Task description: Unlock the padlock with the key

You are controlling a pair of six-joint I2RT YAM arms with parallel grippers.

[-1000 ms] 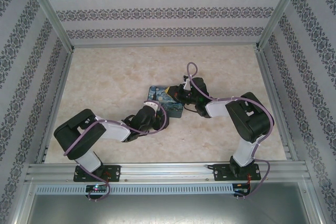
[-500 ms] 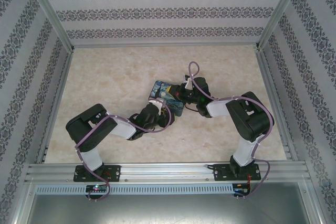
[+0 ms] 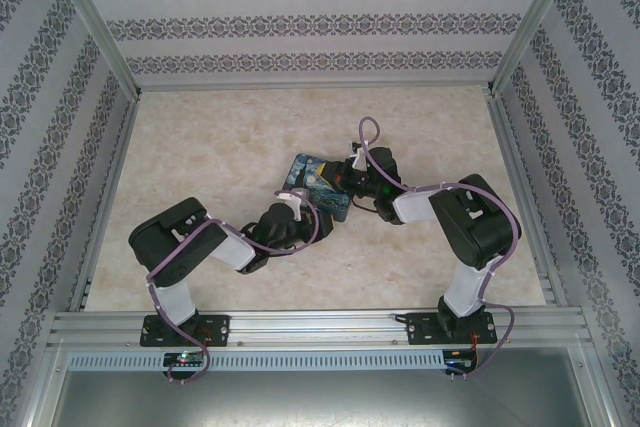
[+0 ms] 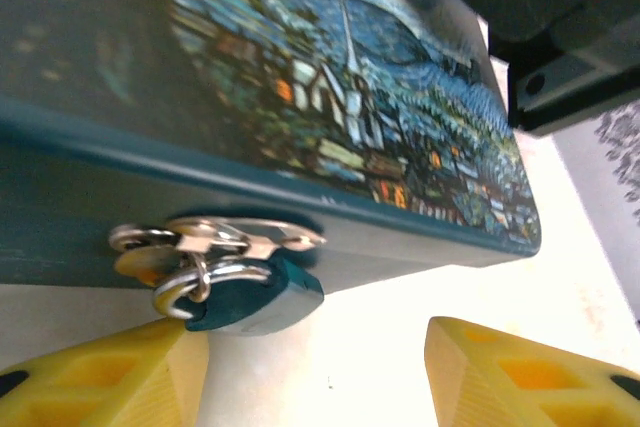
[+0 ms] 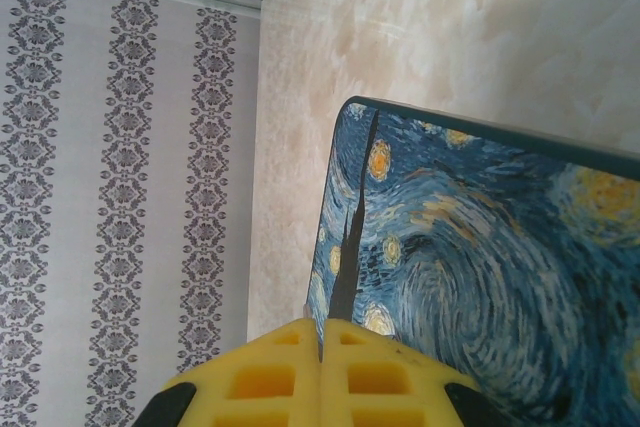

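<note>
Beige marbled tabletop (image 3: 220, 147) takes up the middle of the overhead view, and on it lies the painted blue-and-yellow case (image 3: 315, 185), flat, between the two arms. The right gripper (image 5: 322, 332) is over the case's lid with its yellow fingers pressed together and nothing between them. Its tips look to be resting on the painted top, probably to steady the case, though contact cannot be confirmed. The left gripper (image 4: 315, 347) sits low on the table facing the case's dark side wall. Its jaws are apart and empty.

In the left wrist view the padlock (image 4: 255, 302), small and bluish-grey, hangs against that side wall just above the table. It is just ahead of the left gripper, off centre, and close to touching the finger on the picture's left rather than lying in the middle of the gap. Just above it is a cluster of silvery rings with the key (image 4: 215, 245) among them. The key's blade cannot be told apart from the rings with any certainty.

The cluster's long axis runs along the case wall, crosswise to the left gripper's approach. The left arm is plainly the nearer to both lock and key. Taking the key likely calls for a small sideways shift so that the cluster lies between the fingers.
</note>
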